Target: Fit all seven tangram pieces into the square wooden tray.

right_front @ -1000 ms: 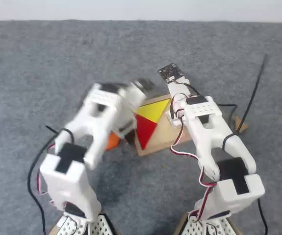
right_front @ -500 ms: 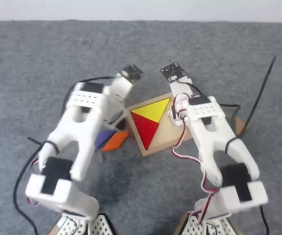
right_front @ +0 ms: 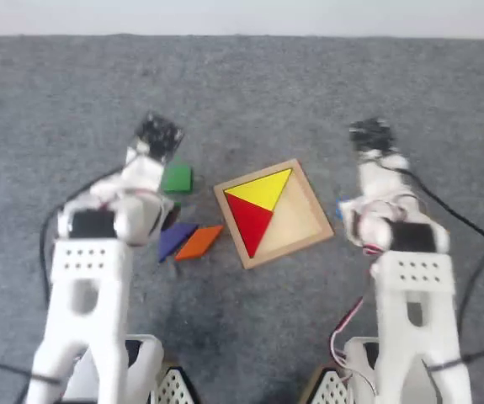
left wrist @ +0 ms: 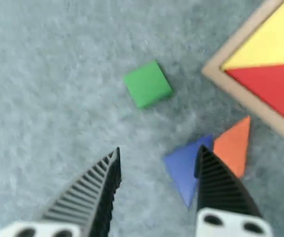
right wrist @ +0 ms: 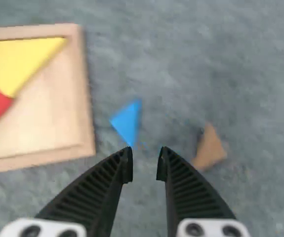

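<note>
Seven pieces in all: two lie in the square wooden tray (right_front: 299,220), a yellow triangle (right_front: 263,189) and a red triangle (right_front: 248,220), edge to edge. Five lie loose on the grey bench (right_front: 309,93). To the tray's left are one green square (left wrist: 147,84), one dark blue triangle (left wrist: 183,165) and one orange piece (left wrist: 232,145), the last two touching. My left claw (left wrist: 158,150) hangs wide open above them, holding nothing. My right claw (right wrist: 145,149) is parted only a little and empty, near one light blue triangle (right wrist: 128,121) and one tan triangle (right wrist: 209,147).
</note>
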